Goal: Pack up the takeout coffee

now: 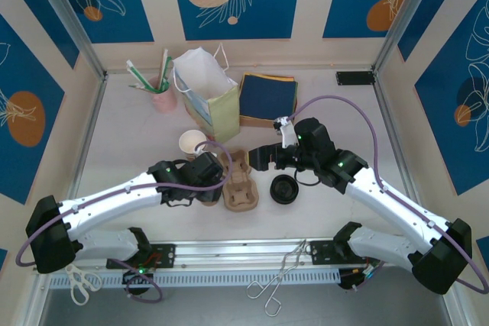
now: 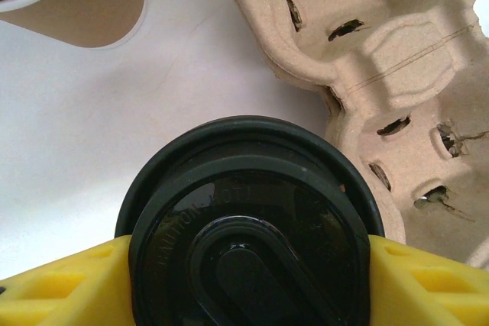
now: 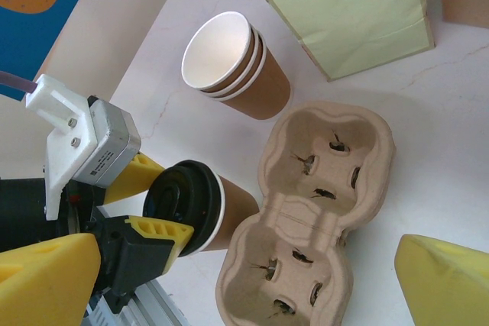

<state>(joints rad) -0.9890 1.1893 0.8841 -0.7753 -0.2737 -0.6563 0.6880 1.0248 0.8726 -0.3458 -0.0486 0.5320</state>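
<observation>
The moulded pulp tray point(image 2: 428, 97), ridged and slotted, is cut off at my left wrist view's edge. My left gripper point(image 2: 248, 265) clamps the coffee point(image 3: 229, 204) just beside it; the glossy black lid point(image 2: 252, 188) hides the kraft wall there. My right gripper point(image 3: 244, 280) gapes wide, empty.

Place: robot lab cell
Evidence: aluminium frame posts point(image 1: 69, 20), printed wall panels point(image 1: 252, 13), arms point(image 1: 114, 196) bolted at the white worktop's point(image 1: 130, 135) near edge
</observation>
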